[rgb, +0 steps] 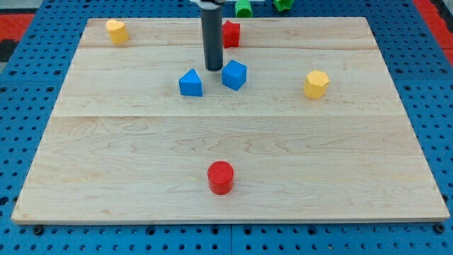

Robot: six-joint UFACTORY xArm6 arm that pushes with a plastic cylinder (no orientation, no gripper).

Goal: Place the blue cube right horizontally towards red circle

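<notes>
The blue cube (234, 74) sits on the wooden board (226, 156) above the middle. The red circle, a short red cylinder (221, 177), stands near the view's bottom centre, well below the cube. My tip (214, 69) is just left of the blue cube, close to its upper left edge. It is between the cube and a blue triangular block (190, 83) on the left. I cannot tell whether the tip touches the cube.
A red block (231, 33) stands behind the rod at the view's top. A yellow block (117, 31) is at the top left, a yellow hexagonal block (316, 83) at the right. Two green blocks (244, 8) lie off the board at the top.
</notes>
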